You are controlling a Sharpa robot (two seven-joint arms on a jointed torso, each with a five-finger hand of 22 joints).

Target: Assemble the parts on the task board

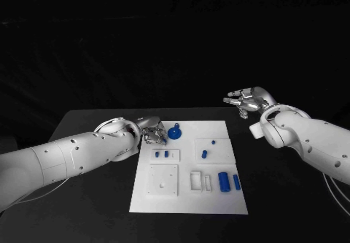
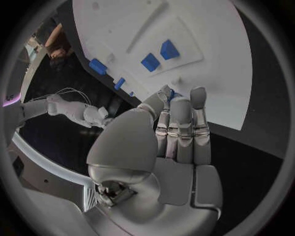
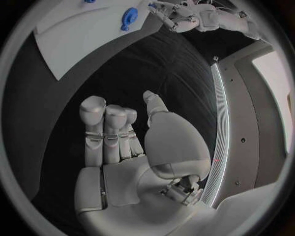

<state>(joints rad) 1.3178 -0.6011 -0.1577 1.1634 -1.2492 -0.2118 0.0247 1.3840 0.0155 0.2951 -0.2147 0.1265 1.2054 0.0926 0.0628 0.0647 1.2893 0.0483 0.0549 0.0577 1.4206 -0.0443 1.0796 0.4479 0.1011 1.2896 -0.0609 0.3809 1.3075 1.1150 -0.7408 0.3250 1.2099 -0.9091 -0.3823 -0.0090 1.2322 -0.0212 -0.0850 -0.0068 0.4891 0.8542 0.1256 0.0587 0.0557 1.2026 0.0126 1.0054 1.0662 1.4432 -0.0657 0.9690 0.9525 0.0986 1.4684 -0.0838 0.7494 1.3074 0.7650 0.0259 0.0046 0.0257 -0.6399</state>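
Observation:
The white task board (image 1: 186, 202) lies in the middle of the table, also seen as the board (image 2: 215, 64) and the board (image 3: 73, 39). A round blue knob part (image 1: 175, 132) sits at its far left end; the knob (image 3: 129, 16) lies a little apart from my left hand (image 3: 178, 14). My left hand (image 1: 151, 130) hovers at the board's far left corner; the hand (image 2: 175, 137) is closed and holds a small blue piece, with a blue sliver showing past its thumb tip. My right hand (image 1: 248, 100) is raised beyond the board's far right corner; this hand (image 3: 126, 147) is empty, fingers extended.
Two small blue blocks (image 1: 161, 153) sit in a raised plate, and small blue pieces (image 1: 205, 154) on another. Two blue cylinders (image 1: 224, 182) lie at the near right beside white frames (image 1: 197, 181). A white square plate (image 1: 163, 179) is at the near left. Black table (image 1: 284, 202) surrounds the board.

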